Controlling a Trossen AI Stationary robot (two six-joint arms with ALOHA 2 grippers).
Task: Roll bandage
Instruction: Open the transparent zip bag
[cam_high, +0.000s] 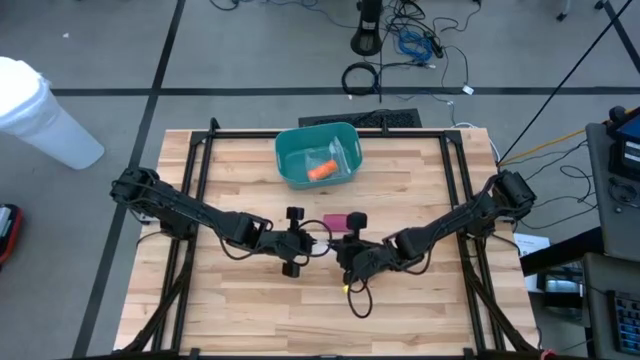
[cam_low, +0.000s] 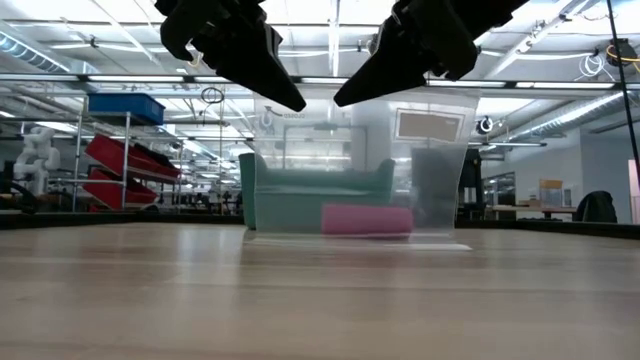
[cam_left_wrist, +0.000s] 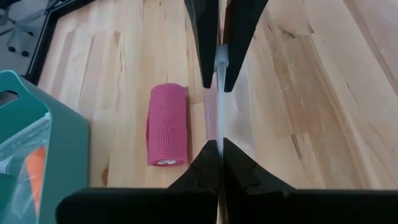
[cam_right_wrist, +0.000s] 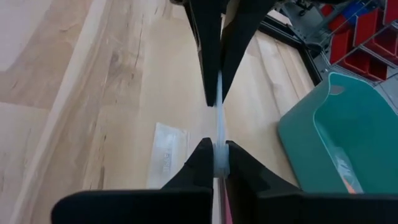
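High view shows one table (cam_high: 250, 310) of pale wooden planks with a dark frame around its edge, and two dark arms reaching in from its left and right sides to meet near the middle. On the far half of the table sits one teal plastic bin (cam_high: 318, 157) with rounded corners; inside it lie an orange piece (cam_high: 321, 171) and some clear plastic. Between the arms hangs one clear plastic bag (cam_low: 360, 165), thin and see-through, standing upright with its lower edge on the wood; in the low view it shows a white label patch near its top. The left gripper (cam_high: 297, 243) is closed on one top edge of the bag, and the right gripper (cam_high: 350, 252) is closed on the other top edge, the two pinching the film from opposite sides. One pink bandage roll (cam_left_wrist: 166, 126) lies on the table just beside the bag, between it and the bin. It is a short cylinder of crinkled, cloth-like wrap, lying on its side, its long axis running left to right across the table, along the bag.
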